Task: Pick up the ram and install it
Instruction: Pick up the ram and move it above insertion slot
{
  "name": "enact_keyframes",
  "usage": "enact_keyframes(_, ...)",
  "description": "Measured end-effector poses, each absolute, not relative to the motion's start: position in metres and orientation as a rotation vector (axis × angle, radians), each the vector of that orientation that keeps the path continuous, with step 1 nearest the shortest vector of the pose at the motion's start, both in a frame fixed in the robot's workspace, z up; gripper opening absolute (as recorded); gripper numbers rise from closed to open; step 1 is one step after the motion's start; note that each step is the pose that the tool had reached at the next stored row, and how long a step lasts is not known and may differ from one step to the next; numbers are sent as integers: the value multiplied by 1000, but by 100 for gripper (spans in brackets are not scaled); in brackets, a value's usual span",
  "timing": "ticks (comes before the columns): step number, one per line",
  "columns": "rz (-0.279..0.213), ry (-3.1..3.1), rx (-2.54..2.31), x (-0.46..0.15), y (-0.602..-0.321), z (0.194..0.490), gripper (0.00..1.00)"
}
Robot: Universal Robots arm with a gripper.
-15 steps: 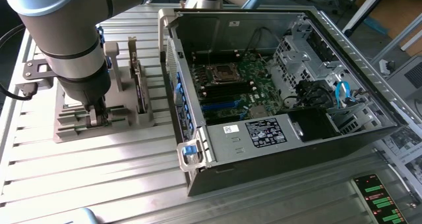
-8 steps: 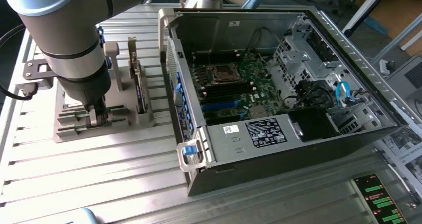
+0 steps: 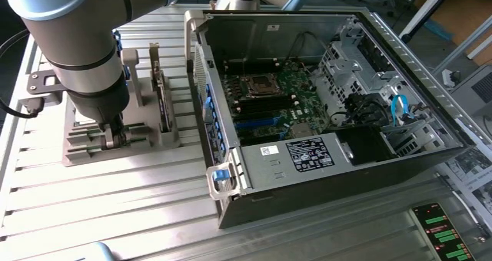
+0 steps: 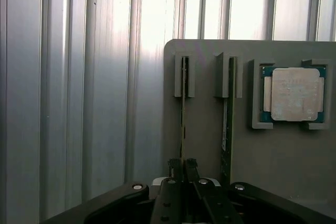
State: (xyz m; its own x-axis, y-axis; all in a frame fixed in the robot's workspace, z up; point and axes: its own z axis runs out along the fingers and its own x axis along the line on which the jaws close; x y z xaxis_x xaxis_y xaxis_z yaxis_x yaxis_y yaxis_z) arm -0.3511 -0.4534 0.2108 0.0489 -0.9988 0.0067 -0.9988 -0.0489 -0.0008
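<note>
**Operator:** Currently, where is the ram (image 4: 182, 103)?

**Technician:** It stands on edge in the outermost slot of the grey holder (image 4: 205, 145), just beside the holder's side edge. A second stick (image 4: 227, 124) stands between it and the processor (image 4: 294, 94).

**Operator:** How does it lie relative to the gripper (image 4: 183, 163)?

**Technician:** The gripper is centred on the stick's middle. The long axis runs straight through it, toward the holder edge carrying the slot guides. The gripper is clamped on the stick. The computer case (image 3: 323, 99) stands well apart.
</note>
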Motion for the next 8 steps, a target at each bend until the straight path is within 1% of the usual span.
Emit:
enact_keyframes(6, 8, -2164, 2272, -351, -453, 211, 16)
enact_keyframes(8, 8, -2164, 2272, -351, -453, 211, 12)
